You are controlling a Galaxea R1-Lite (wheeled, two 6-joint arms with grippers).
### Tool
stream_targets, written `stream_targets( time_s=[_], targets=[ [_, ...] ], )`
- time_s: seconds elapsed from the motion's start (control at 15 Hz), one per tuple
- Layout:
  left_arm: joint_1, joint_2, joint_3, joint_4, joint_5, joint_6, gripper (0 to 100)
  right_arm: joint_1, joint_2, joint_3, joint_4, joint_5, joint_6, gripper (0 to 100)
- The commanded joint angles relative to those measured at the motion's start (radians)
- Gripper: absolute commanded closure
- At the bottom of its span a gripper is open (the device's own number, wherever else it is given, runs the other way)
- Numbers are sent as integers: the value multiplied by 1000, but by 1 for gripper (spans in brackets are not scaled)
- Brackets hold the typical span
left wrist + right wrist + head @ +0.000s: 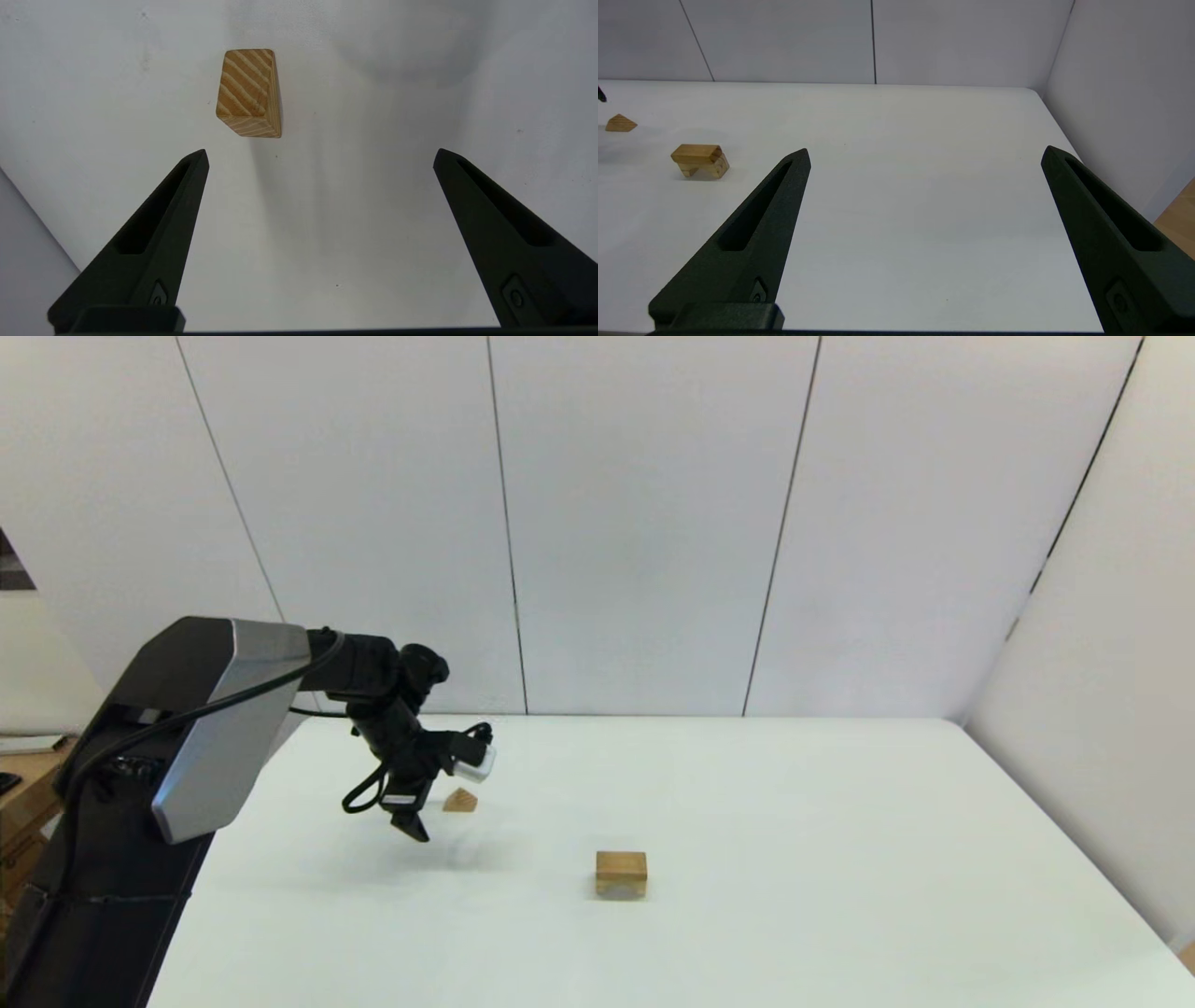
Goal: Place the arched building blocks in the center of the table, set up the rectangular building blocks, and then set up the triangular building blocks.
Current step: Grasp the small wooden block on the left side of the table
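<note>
Wooden triangular block [250, 93] beyond left gripper's [320, 156] spread fingers.

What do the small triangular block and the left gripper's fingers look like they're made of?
The triangular block looks like bare, unvarnished softwood: pale and tan grain stripes run across its faces. The left gripper, open above the white table, has matte black fingers, probably moulded or printed plastic, though that is uncertain.

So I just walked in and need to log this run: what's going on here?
The left claw hangs open over the table, just short of the triangle block, which lies untouched. Near the middle, the slab already sits on the arch block. The right claw is open and idle over bare table on the right, out of the head view. Only the triangle is left.
</note>
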Motion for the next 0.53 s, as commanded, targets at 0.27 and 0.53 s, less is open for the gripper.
stream_targets(
  time_s=[0.27, 0.53],
  targets=[
    [-16, 21, -11, -6, 12, 5, 0, 0, -2, 2, -1, 0, -1, 0],
    [-16, 47, -12, -94, 13, -1, 0, 0, -2, 2, -1, 0, -1, 0]
  ],
)
